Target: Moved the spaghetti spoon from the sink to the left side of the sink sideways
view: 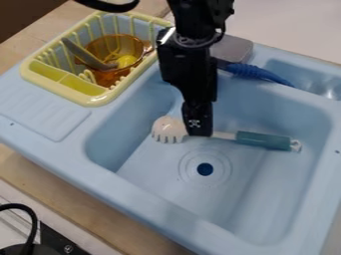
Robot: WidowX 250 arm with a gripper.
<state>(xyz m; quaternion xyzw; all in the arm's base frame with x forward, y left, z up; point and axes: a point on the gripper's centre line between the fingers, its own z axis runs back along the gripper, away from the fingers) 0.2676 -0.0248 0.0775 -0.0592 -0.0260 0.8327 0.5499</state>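
The spaghetti spoon (263, 140) lies across the back part of the blue sink (153, 182), its white toothed head to the left and its teal handle to the right. From the top edge the black gripper (199, 133) hangs down into the basin, its tip over the spoon's white neck just right of the head, hiding part of it. Whether it touches or holds the neck cannot be told. The sink's left side has a flat ribbed drainboard (43, 112).
A yellow dish rack (85, 97) with an amber bowl (110, 50) and a grey utensil stands at the back left. Behind the basin are a blue brush-like item (253, 72) and a grey block (233, 48). Black cable and equipment lie at the lower left.
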